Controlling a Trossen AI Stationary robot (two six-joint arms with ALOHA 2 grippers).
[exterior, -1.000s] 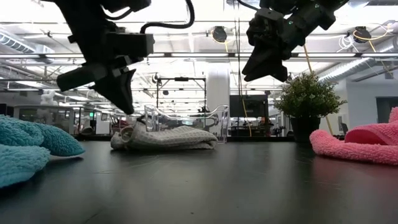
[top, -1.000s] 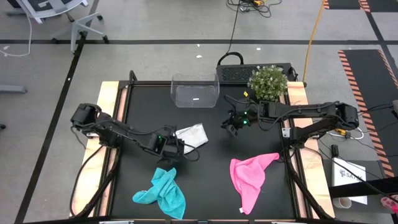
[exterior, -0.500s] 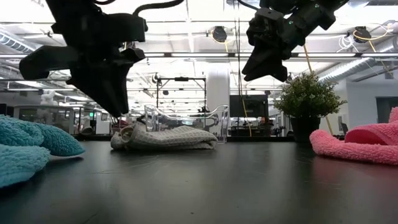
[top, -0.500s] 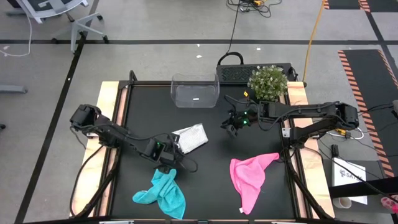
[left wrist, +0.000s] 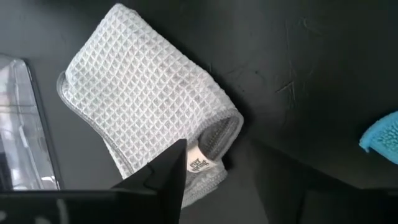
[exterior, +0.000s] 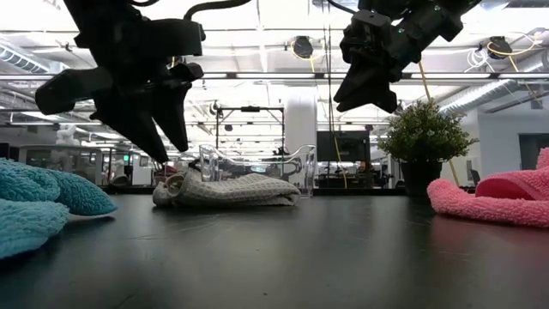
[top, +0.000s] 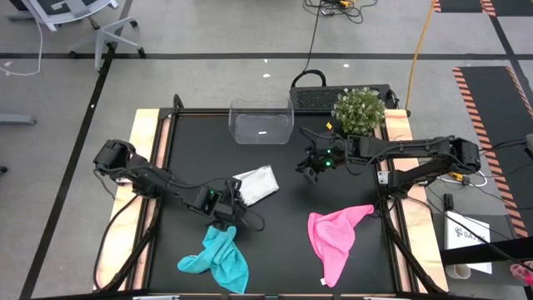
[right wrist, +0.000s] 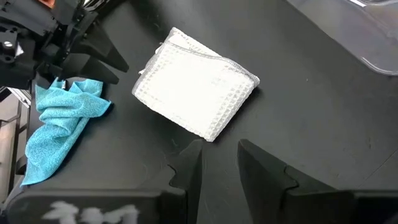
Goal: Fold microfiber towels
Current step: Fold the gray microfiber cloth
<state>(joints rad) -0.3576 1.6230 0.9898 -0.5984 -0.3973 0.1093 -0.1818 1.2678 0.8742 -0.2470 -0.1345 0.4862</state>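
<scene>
Now my left gripper [top: 226,206], fingers parted and empty, hangs at seven o'clock of the folded grey towel [top: 257,182] mid-counter, and dropping carelessly toward the teal towel [top: 218,257] could snag and undo that fold.

Both arms: matte black, slim segmented links w/ bulkier rounded joint housings, esp. at the shoulder ends. Loose black cables run alongside the links and loop clear near the wrists. Small green indicator lights show at each wrist in the high view. Left pincer [top: 229,207]: black, two tapered wedge-shaped fingers, pointed tips, boxy body behind. Right pincer [top: 309,169]: same black build; right wrist view shows two blunt angular fingers [right wrist: 186,165] w/ stepped, notched inner faces.
</scene>
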